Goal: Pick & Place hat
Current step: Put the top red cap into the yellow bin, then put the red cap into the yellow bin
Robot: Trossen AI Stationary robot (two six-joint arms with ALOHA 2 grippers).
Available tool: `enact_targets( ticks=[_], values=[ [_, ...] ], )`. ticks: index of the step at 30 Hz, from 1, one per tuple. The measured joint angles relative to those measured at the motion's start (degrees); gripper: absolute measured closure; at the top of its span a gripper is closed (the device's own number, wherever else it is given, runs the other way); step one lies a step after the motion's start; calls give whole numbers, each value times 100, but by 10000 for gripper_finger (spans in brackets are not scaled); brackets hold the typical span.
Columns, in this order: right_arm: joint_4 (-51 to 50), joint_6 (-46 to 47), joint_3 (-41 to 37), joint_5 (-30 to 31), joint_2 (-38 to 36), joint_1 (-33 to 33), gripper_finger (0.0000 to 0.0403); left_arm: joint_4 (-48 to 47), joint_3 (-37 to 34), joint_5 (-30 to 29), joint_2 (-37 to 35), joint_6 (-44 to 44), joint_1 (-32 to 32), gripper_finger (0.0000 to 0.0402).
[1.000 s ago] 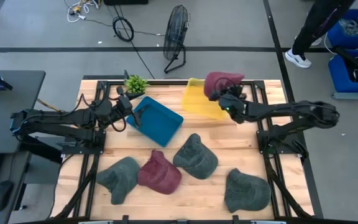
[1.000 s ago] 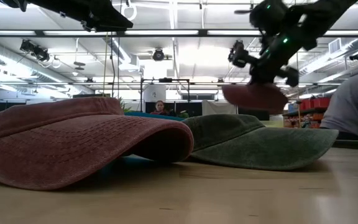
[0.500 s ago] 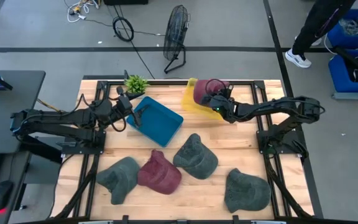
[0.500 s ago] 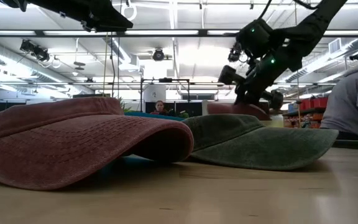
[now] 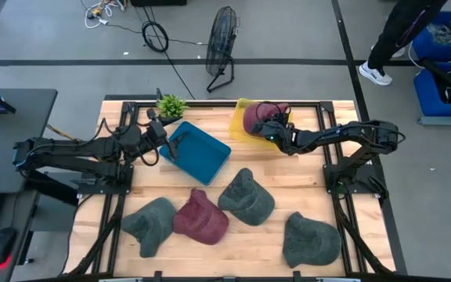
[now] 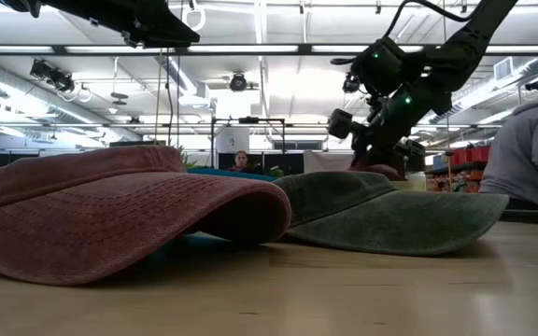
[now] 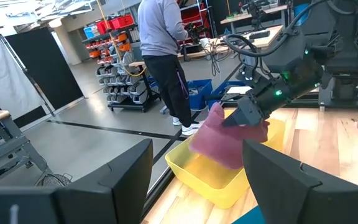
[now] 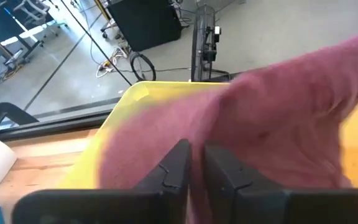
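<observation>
Right gripper [image 5: 271, 130]: fingers [image 8: 180, 168] pinched together on the maroon hat [image 5: 257, 117], held inside the yellow bin [image 5: 241, 124], upper centre of the high view. Left gripper [image 5: 161, 138]: fingers spread apart, gripping nothing, over the blue bin [image 5: 202, 157], centre left. Four other hats lie on the bench [image 5: 304, 188] along the lower frame.

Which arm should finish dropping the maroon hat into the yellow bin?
Right. The right gripper is shut on the maroon hat directly over the yellow bin, so it likely only needs to release. The left gripper sits open over the blue bin, holding nothing.
</observation>
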Motion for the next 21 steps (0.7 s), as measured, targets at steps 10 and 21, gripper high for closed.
enact_targets(
  ticks=[10, 21],
  values=[
    [132, -351, 0, 6, -45, -54, 291, -2, 0, 0, 0, 5, 0, 150],
    [-72, -4403, 596, -1337, -1539, -28, 277, -2, 0, 0, 0, 11, 0, 150]
  ],
)
